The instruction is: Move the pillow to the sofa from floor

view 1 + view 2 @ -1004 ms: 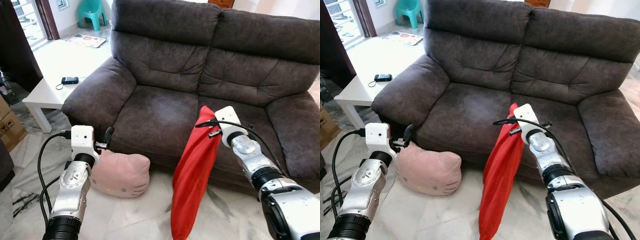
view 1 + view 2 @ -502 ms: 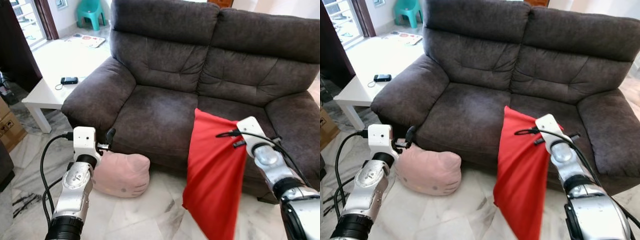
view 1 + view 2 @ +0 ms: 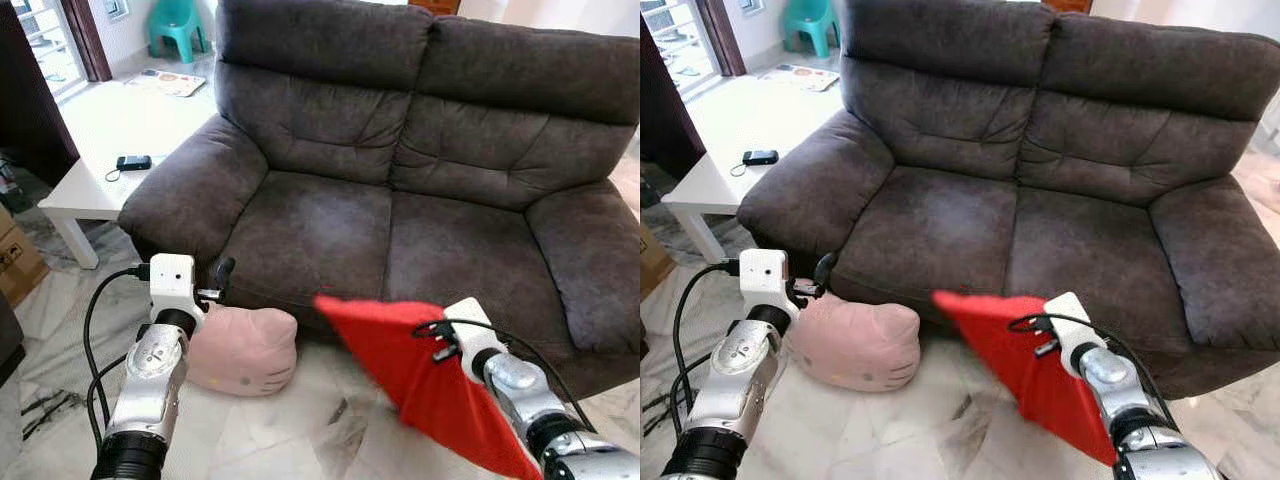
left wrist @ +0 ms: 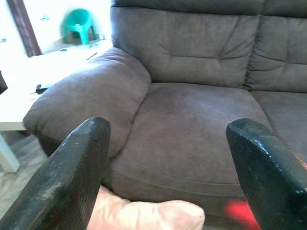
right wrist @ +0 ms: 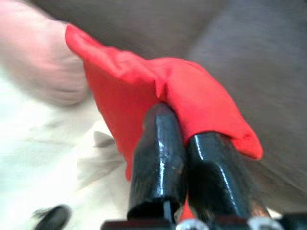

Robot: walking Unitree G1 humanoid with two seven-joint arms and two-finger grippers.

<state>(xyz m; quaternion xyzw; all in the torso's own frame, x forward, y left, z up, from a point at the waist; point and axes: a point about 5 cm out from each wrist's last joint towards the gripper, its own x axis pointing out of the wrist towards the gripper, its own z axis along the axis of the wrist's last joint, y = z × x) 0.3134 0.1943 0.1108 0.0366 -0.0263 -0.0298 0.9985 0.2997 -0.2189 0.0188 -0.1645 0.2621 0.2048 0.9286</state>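
A red cloth in the right claw and one pillow on the floor

Right claw (image 5: pixel 184 143) is pinched tight on a corner of the red cloth (image 3: pixel 440 385), which hangs low in front of the sofa (image 3: pixel 400 150), likely gripped by its edge so it can be swung onto the seat beyond. Left claw (image 4: pixel 168 167) gapes wide, gripping nothing, just above the pink pillow (image 3: pixel 245 350) on the floor against the sofa front, probably lined up to grasp it. Farther off, beyond the armrest, stands a white bench (image 3: pixel 90 170) carrying a small dark device (image 3: pixel 133 162). No readable writing anywhere.
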